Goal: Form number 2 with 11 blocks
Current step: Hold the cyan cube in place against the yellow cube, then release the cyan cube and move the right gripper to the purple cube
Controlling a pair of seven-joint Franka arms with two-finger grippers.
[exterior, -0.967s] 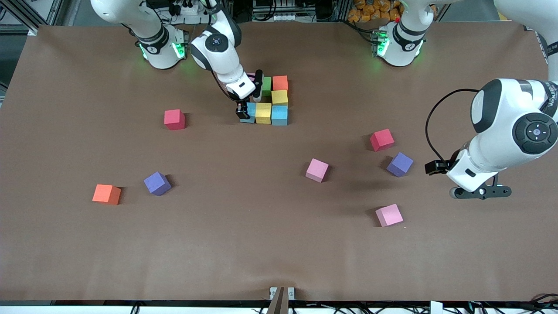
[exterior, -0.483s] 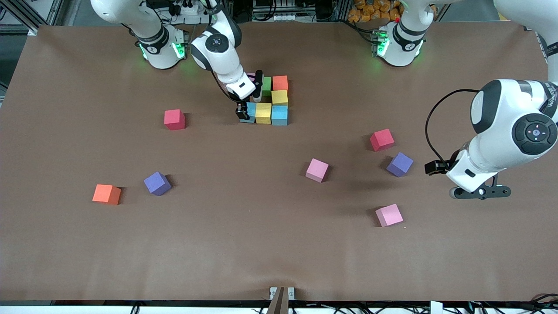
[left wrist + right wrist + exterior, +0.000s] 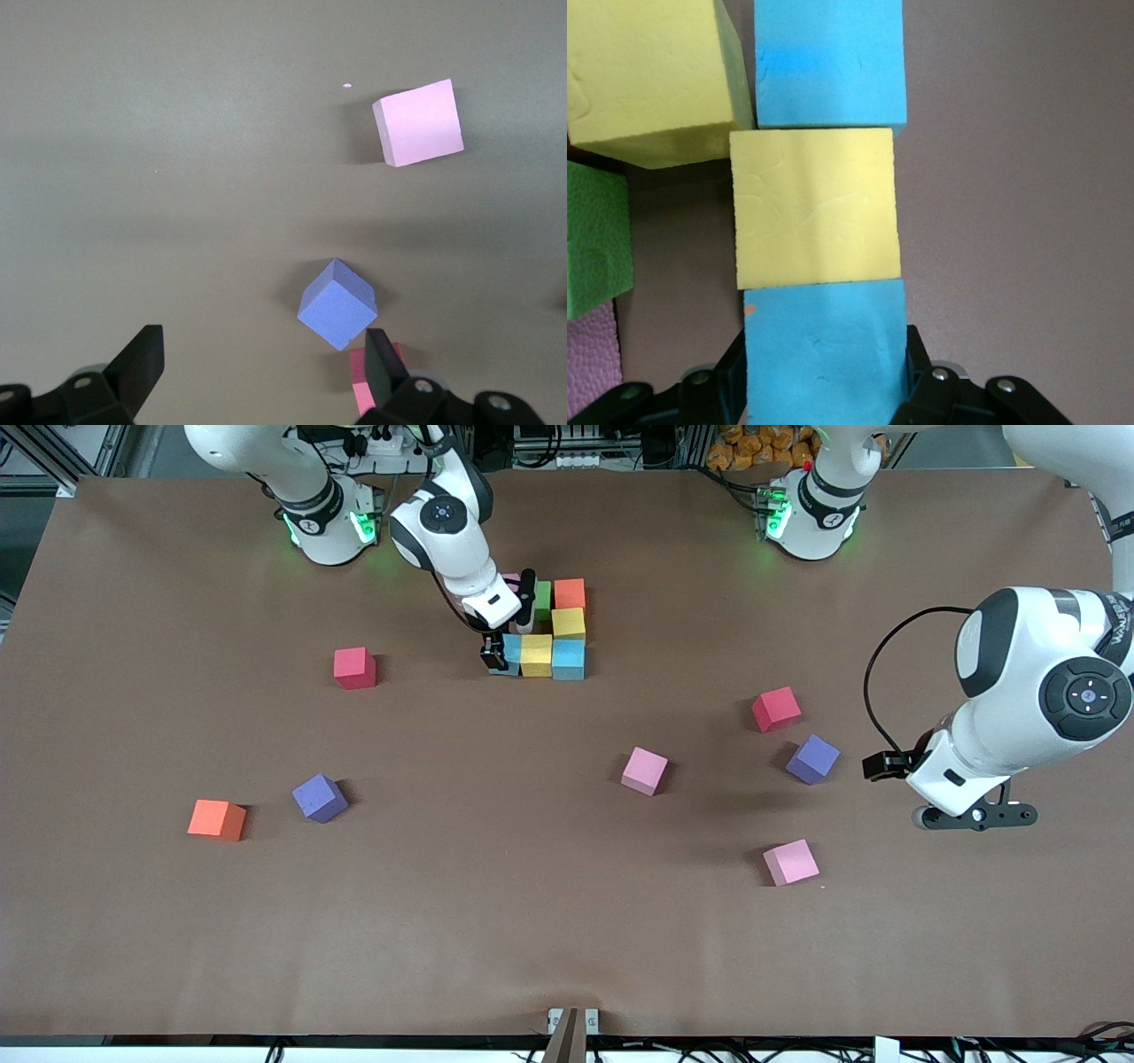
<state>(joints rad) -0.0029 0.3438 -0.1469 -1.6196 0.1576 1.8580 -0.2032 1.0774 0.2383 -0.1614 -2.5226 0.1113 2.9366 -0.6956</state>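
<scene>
Loose orange block (image 3: 217, 819) and purple block (image 3: 320, 797): nearer the camera than the number 2 (image 3: 551, 627), toward the right arm's end. Red cube (image 3: 354, 667): same end, level with the 2's nearest row; not needed.

Right gripper (image 3: 493, 655): down at the 2's corner toward the right arm's end, straddling the blue block (image 3: 824, 341). Gripping or let go: can't tell. The block sits on the table, flush against the yellow block (image 3: 815, 208), with a second blue (image 3: 830, 62) on that one's other face, so the middle row looks complete.

The 2 so far: seven blocks placed, judged. The top row is pink (mostly hidden by the arm), green (image 3: 541, 600) and orange (image 3: 570, 593), then a yellow (image 3: 568, 623), then the middle row. Four are left to place.

To do this step well, the right gripper should open wide before moving and rise straight up with no sideways drift, or the blue block gets dragged off line and the yellow gets bumped. The next block belongs against this blue block's camera-side face.

Pink block (image 3: 644, 771), red cube (image 3: 776, 708), pink block (image 3: 790, 862) and purple block (image 3: 812, 758): nearer the camera than the 2, toward the left arm's end.

Left gripper (image 3: 974, 816): waiting, jaws spread and empty, over the table by that purple block (image 3: 337, 304), well apart from the 2.
</scene>
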